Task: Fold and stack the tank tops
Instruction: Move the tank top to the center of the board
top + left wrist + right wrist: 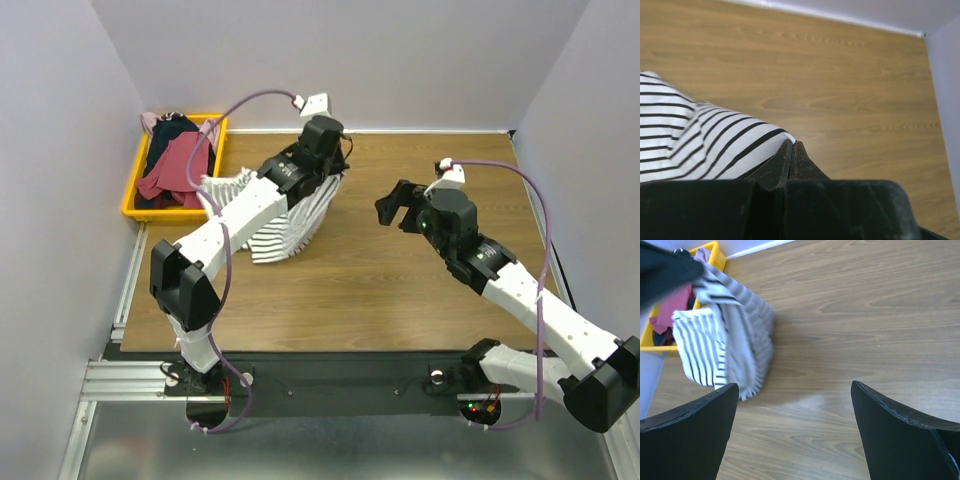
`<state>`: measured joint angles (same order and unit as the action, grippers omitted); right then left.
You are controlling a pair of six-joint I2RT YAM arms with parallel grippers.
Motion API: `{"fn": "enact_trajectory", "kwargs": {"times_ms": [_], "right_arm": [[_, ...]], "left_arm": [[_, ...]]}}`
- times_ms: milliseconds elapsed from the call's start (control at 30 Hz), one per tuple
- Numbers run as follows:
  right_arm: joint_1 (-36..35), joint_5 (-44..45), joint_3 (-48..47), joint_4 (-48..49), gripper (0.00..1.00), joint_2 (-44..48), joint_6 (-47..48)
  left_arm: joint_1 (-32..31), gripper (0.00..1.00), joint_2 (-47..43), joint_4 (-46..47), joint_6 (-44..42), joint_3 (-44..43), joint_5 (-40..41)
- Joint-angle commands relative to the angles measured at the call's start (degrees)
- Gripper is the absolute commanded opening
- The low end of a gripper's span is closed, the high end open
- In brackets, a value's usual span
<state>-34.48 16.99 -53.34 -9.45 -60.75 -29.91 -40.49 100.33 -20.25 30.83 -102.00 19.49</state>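
Left arm (240, 215) is reaching out across the bench (400, 300) toward the far side, and its jaws are clenched tight on the striped top (295, 220). The left wrist view shows it plainly: the two black tips are pressed together with a fold of white cloth with black stripes pinched right at their end. The top is lifted at that pinch and hangs down in a bunched, rumpled drape. Its lower edge rests on the wood left of centre, and some of the cloth spills out on the far side of the arm, toward the bin.

Over on the right, the right arm (520, 290) is angled in toward the middle, wrist held above the bench. Its jaws are released and spread wide, with bare wood showing between the two black fingers in the right wrist view. They are well apart from the striped top, which sits off to their left.

Back left corner: a yellow bin (133, 207) on the bench, right beside the hanging cloth. In it lies a dark red top (175, 170), crumpled on a navy top (178, 128), with a bit of pale pink top (150, 121) peeking out at the far end.
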Motion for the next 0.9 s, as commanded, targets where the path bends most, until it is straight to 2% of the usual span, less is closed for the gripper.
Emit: {"fn": "enact_trajectory", "kwargs": {"times_ms": [0, 100, 233, 267, 300, 367, 433, 533, 667, 700, 800, 867], "right_arm": [[0.03, 2.17, 4.29, 0.66, 1.00, 2.12, -1.29], [0.11, 2.26, 7.54, 0.75, 1.00, 3.01, -3.04], [0.11, 1.55, 10.80, 0.75, 1.00, 3.27, -4.71], [0.11, 1.38, 11.41, 0.75, 1.00, 3.36, -4.89], [0.11, 1.38, 11.85, 0.75, 1.00, 3.71, -4.98], [0.11, 1.46, 12.73, 0.75, 1.00, 3.71, -5.24], [0.11, 1.73, 12.91, 0.75, 1.00, 2.92, -5.33], [0.11, 2.25, 12.04, 0.84, 1.00, -0.40, -5.68], [0.03, 5.67, 10.37, 0.75, 0.97, -5.06, -5.86], [0.11, 6.64, 9.93, 0.75, 0.96, -5.95, -5.86], [0.38, 10.76, 10.01, 0.75, 0.92, -8.24, -5.86], [2.38, 10.61, 9.84, 0.84, 0.86, -10.25, -5.86]], "left_arm": [[-0.99, 0.00, -0.84, 7.85, 4.68, 9.61, -6.64], [-4.58, 0.00, 0.47, 11.28, 4.94, 11.82, -8.58], [-6.00, 0.02, 3.90, 12.69, 5.21, 11.73, -11.04], [-6.00, 0.12, 4.25, 12.78, 5.21, 11.82, -12.09], [-6.00, 0.35, 4.34, 13.21, 5.21, 12.17, -12.36], [-6.27, 0.55, 2.95, 13.57, 5.47, 14.70, -11.41], [-6.18, 0.67, 0.84, 14.62, 5.91, 17.52, -8.16], [-5.13, 0.70, -6.26, 14.45, 7.83, 23.49, -3.32], [-1.62, 0.69, -15.59, 14.10, 13.62, 36.38, 0.02], [0.04, 0.65, -19.87, 13.92, 14.60, 38.86, 0.46], [1.81, 0.61, -26.40, 13.14, 17.33, 48.80, 2.31], [3.74, 0.50, -31.94, 12.34, 20.84, 55.72, 2.66]]}}
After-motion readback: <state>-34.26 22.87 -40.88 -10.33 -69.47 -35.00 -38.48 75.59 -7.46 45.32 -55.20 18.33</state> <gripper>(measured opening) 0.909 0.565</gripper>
